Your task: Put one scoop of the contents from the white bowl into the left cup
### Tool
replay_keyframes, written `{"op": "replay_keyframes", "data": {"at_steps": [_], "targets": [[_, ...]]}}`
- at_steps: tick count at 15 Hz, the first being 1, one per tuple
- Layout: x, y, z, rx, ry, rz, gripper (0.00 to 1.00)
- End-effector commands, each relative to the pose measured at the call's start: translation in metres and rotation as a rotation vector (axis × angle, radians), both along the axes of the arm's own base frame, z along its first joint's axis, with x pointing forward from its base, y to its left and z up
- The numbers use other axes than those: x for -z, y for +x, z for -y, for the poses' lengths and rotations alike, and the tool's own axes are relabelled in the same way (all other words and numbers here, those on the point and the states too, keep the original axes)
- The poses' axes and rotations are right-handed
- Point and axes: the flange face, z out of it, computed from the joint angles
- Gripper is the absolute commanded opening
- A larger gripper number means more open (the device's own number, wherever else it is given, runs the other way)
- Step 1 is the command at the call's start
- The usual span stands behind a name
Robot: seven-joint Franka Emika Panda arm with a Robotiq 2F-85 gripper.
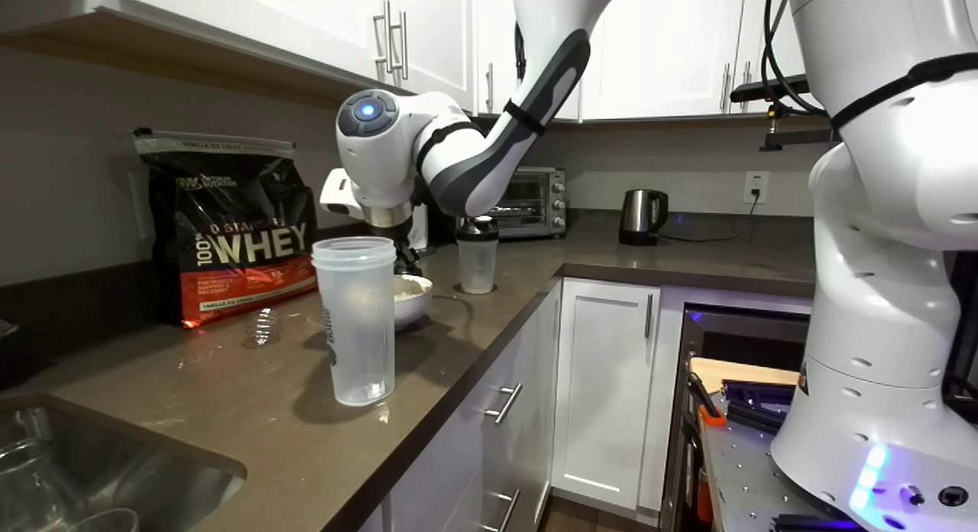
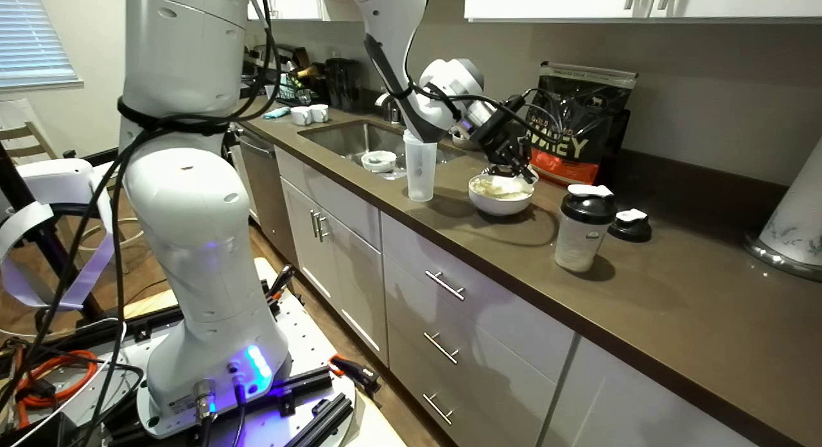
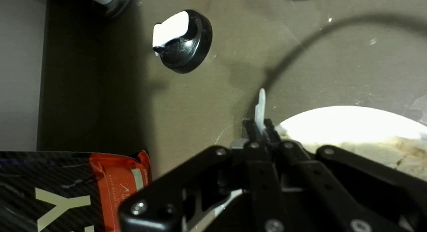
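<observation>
The jaws are pressed almost together, and in the wrist view the scoop (image 3: 261, 108) is seen gripped between them, a thin pale end of it being held out past the black fingertips (image 3: 273, 133). The rest of the scoop is largely hidden and cannot be made out with certainty. The jaws are carried tilted at the end of the arm (image 2: 395, 36), by the rim of the white bowl (image 2: 499, 206); whether the rim is touched cannot be told.

The bowl is set upright on the counter (image 2: 674, 318) and is filled with a pale, uneven powder (image 2: 491, 189). The left cup (image 1: 363, 333), a tall frosted tumbler, is stood upright near the bowl, on the side toward the sink (image 2: 334, 142); in an exterior view a strip of counter is shown between cup and bowl.

On the opposite side of the bowl, a smaller shaker (image 2: 577, 241) capped in black is placed upright, and near it a loose black lid (image 2: 632, 228) with a white flip top is laid. On the wall side of the bowl, a black and red bag of whey (image 1: 237, 218) is stood. A coiled wire ball (image 1: 263, 329) is laid before the bag. Farther along, a toaster oven (image 1: 539, 203) and a metal kettle (image 1: 638, 215) are set on the counter.
</observation>
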Motion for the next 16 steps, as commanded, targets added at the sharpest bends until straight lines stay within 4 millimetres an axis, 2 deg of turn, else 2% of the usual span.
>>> {"op": "replay_keyframes", "data": {"at_steps": [1,11,16], "targets": [[0.009,-0.002,0.001,0.001,-0.007,0.008,0.01],[0.028,-0.023,0.003,0.001,-0.012,-0.046,0.01],[0.026,-0.030,-0.002,0.029,0.041,-0.102,0.01]]}}
